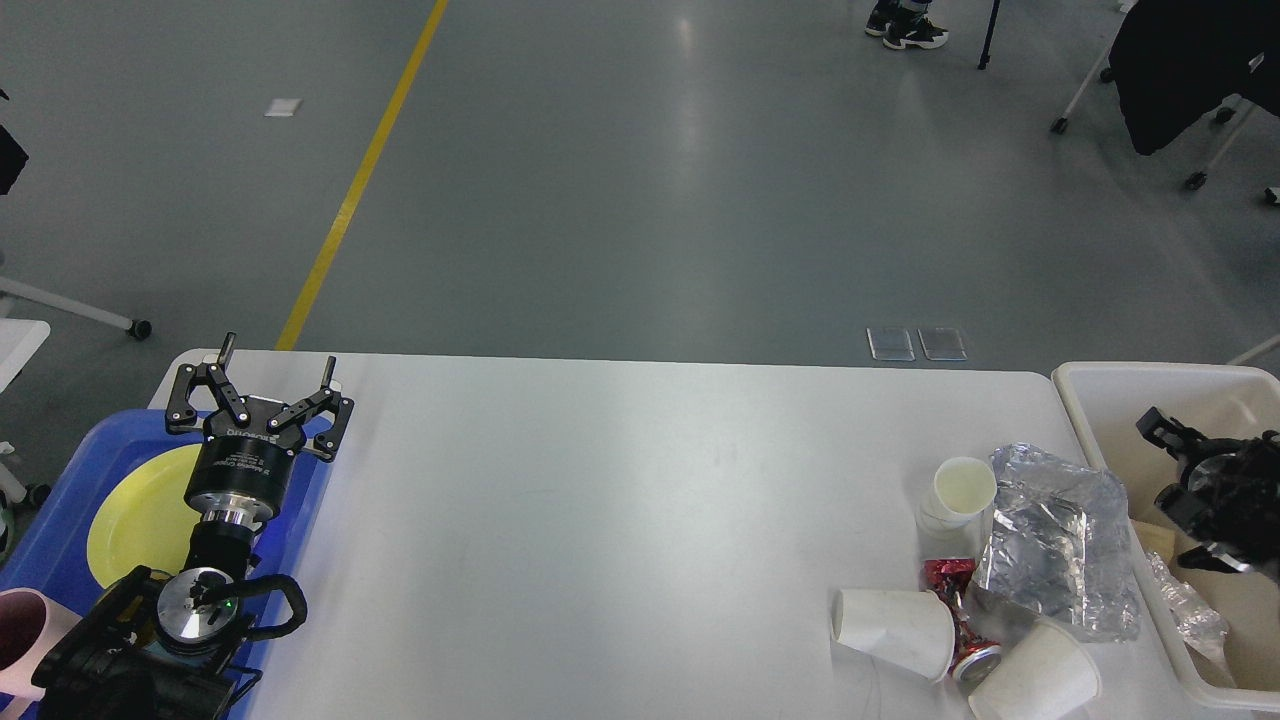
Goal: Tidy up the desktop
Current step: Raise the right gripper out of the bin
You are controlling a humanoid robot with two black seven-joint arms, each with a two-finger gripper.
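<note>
The white desktop (620, 500) carries litter at its right front. There, one paper cup (962, 490) stands upright and two paper cups (893, 620) (1035, 672) lie on their sides. Between them lies a crushed red can (958, 615), with a crumpled foil sheet (1055, 545) beside it. My left gripper (278, 358) is open and empty above the far left corner. My right gripper (1168, 490) hovers over the cream bin (1110, 420), its two fingers spread apart and holding nothing. A clear plastic scrap (1185, 605) lies in the bin below it.
A blue tray (60, 520) at the left edge holds a yellow plate (140, 510). A pink cup (20, 640) shows at the tray's front. My left arm reaches over the tray. Office chairs stand on the grey floor beyond the table.
</note>
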